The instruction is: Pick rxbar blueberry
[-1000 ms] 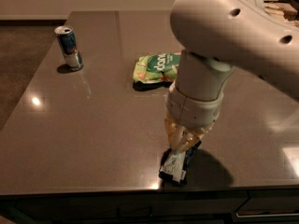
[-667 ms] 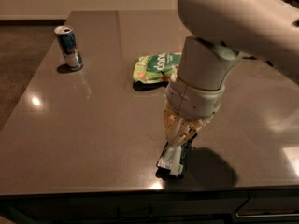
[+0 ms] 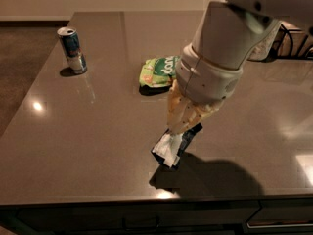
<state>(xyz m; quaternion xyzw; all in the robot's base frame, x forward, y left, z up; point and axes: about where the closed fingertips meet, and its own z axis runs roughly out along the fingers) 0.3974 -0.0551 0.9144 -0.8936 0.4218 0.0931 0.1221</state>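
Note:
The rxbar blueberry (image 3: 171, 148), a dark navy wrapper with a white middle strip, hangs tilted in my gripper (image 3: 185, 129) near the front edge of the table. Its lower end points down and to the left. Its shadow lies on the tabletop just below it, so it is off the surface. The gripper is shut on the bar's upper end, and the yellowish fingers (image 3: 178, 112) reach down from the big white arm that fills the upper right.
A green snack bag (image 3: 159, 71) lies on the dark glossy table (image 3: 88, 131) just behind the gripper. A blue-silver can (image 3: 72, 50) stands at the far left. The table's front edge (image 3: 146, 198) is close below the bar.
The bar was already between the fingers, down at the table, a second ago. Now the gripper has risen with the bar, which hangs tilted above its shadow.

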